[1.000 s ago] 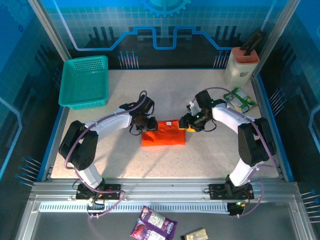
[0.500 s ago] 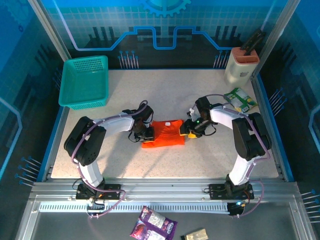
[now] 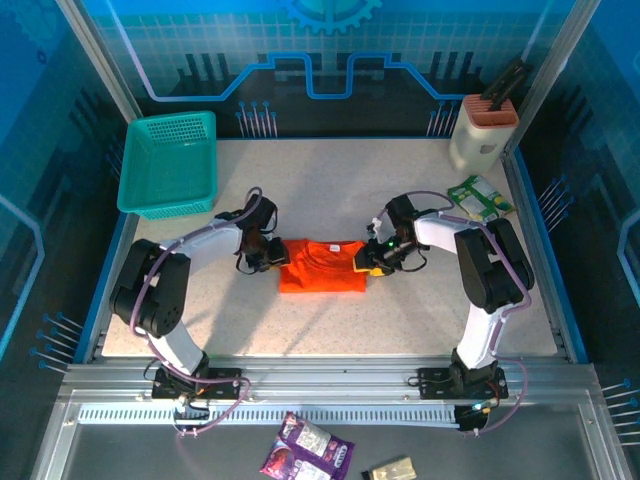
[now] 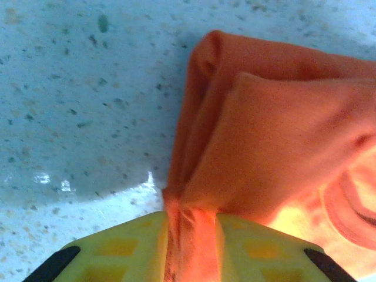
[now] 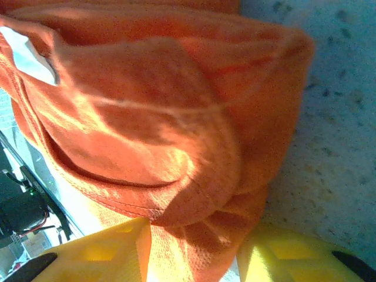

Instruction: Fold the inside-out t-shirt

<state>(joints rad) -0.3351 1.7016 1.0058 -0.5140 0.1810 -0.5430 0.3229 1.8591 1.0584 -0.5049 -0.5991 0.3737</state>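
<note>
I had the shirt [image 3: 322, 268] lying on the table [image 3: 420, 310] as a compact orange rectangle, stretched between my two grippers. The left gripper [image 3: 270, 254] sat at its left edge. In the left wrist view its yellow fingers [image 4: 117, 247] were part open around a thin edge of layered cloth, and the rest of the shirt fanned away ahead of them (a curved neckline seam showed ahead and to the right). The right gripper [image 3: 369, 261] sat at the opposite edge. In the right wrist view its fingers [image 5: 100, 252] were closing around a thicker bunch of fabric, with a white tag [image 5: 32, 56] ahead and to their left, exposed as on an inside-out garment.

I judged both grippers were there to pin the stacked layers together, the left gripper drawing outward from the other so the folds would lie flat rather than slump. Both grippers were low, at or just above the table. The fold looked well along to me. Closing the right gripper on the cloth seemed the sensible next move.
</note>
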